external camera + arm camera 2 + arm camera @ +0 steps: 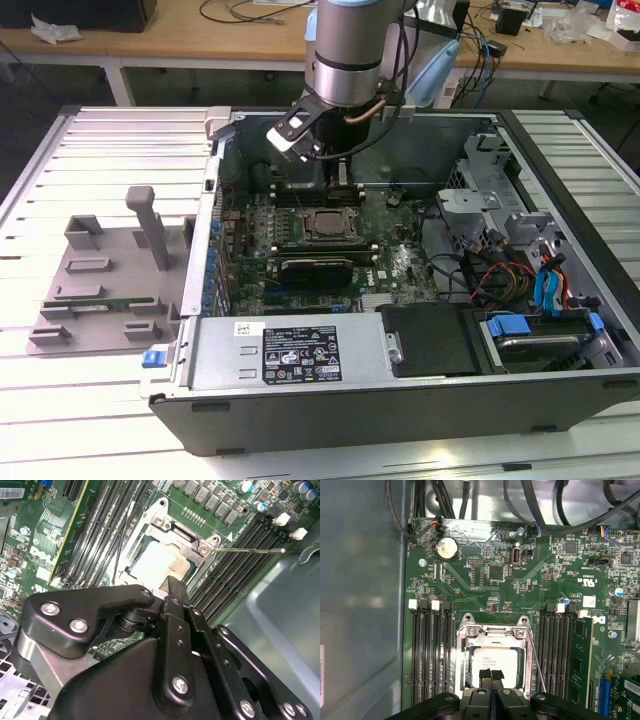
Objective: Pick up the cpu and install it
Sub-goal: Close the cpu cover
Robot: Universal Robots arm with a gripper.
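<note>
Beneath end effector (491, 675), cpu (496, 657) in socket (492, 630).

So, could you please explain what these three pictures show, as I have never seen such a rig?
The exterior view, from a camera off the arm, shows a grey robot arm reaching into an open black computer case that lies on a slatted metal table. Both wrist views come from cameras on the arm, looking past its black tool. The tool is shut, its tips poised over the flat, silvery square cpu, which lies in the metal-framed socket on the green motherboard. Whether they touch it, I cannot tell.
</note>
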